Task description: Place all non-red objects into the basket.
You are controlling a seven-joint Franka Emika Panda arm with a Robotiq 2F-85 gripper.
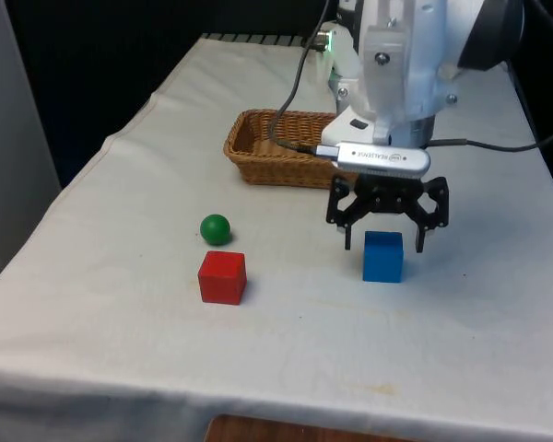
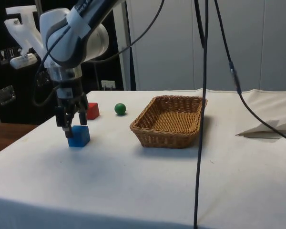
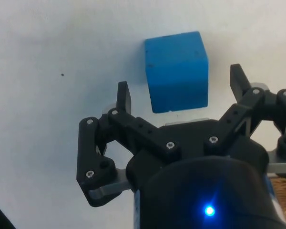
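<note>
The tool (image 1: pixel 384 241) is hanging just over the blue block (image 1: pixel 382 256), with its two fingers (image 3: pixel 124 97) spread wide, one on each side, and it is holding nothing. The blue block is sitting flat on the tabletop (image 1: pixel 120 304), a plain cube with sharp corners. There is lots of open white cloth all around it, and the near edge of the tabletop is well apart from it. The basket (image 1: pixel 276 147) is sitting farther back, woven and brown, with nothing inside it. A small green ball (image 1: pixel 216 228) is resting to the front view's left of the blue block. A red block (image 1: pixel 222 277) is sitting just near the green ball, closer to the near edge.
</note>
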